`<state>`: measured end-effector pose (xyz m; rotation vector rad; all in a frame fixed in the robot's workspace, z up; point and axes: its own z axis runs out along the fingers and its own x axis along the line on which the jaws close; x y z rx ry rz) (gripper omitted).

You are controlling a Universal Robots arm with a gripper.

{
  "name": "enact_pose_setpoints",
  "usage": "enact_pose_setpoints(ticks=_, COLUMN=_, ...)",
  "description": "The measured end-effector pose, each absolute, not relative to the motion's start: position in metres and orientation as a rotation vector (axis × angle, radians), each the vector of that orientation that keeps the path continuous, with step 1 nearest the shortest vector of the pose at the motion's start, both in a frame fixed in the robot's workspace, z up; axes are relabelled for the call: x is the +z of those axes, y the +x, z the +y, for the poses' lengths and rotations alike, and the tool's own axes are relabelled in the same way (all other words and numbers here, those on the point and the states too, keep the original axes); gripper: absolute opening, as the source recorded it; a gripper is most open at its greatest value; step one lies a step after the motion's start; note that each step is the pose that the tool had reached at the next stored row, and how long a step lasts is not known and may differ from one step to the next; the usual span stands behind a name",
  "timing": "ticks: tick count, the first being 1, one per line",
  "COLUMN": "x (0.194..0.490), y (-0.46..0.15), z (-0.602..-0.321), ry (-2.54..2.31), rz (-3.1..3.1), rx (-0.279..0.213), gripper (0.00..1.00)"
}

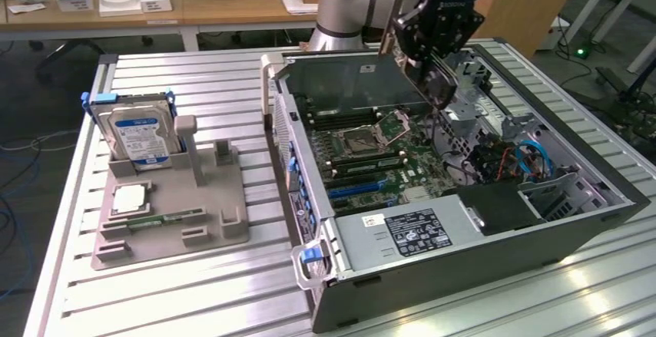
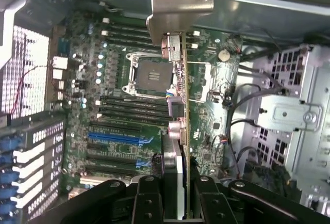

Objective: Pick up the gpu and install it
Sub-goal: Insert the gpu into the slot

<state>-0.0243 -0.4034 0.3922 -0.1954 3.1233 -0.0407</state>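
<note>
Slatted metal table (image 1: 205, 84) carries the work, with wooden tables (image 1: 236, 7) and office clutter beyond its far edge. An open computer case (image 1: 604, 206) lies on its side along the table's edge at the exterior view's right. A grey holder (image 1: 164, 229) with 1 hard drive (image 1: 141, 137) sits near the opposite edge.

The gripper (image 1: 432, 64) hangs over the end of the case nearest the far edge, jaws clamped on the gpu (image 1: 441, 87). The card hangs edge-down above the motherboard (image 1: 379, 153), seemingly clear of it. In the wrist view the gpu (image 2: 182, 100) runs away from the gripper (image 2: 180, 203), with its silver bracket (image 2: 172, 7) toward the case wall.

Seating it well probably means keeping the card plumb, its lower edge parallel to and directly over the blue slot (image 2: 113, 137). The bracket should line up with the rear openings, clear of the loose cables (image 2: 242, 105).
</note>
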Motion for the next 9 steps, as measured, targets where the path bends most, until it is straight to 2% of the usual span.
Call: enact_pose_setpoints(ticks=9, x=0.3919, y=-0.0243, z=-0.4034, ry=-0.42, rz=3.099, rx=-0.039, gripper=0.28)
